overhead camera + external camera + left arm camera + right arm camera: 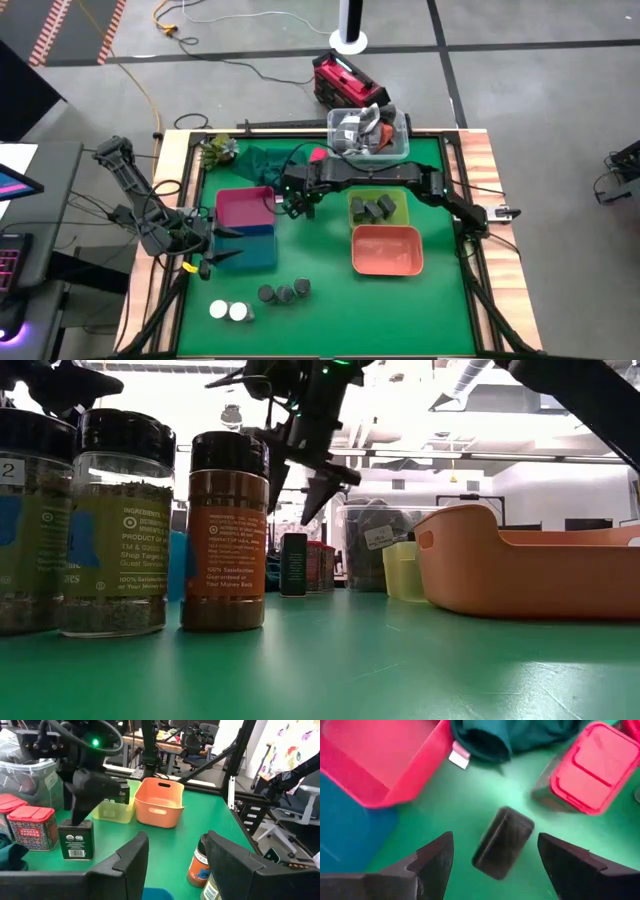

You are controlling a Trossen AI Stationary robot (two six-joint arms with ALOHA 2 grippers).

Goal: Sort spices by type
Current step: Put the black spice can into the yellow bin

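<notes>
dark tin [503, 842] upright on the green mat beside the pink tray [385, 757], long axis running slantwise to the finger line | right gripper [492, 860] directly above, fingers spread wide, empty | left gripper [172, 865] well apart, also open

Three jars [283, 292] stand right of two jars [229, 311], before the trays [245, 228]

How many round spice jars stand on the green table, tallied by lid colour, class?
Dark-lidded jars: 3
White-lidded jars: 2
Total: 5
</notes>
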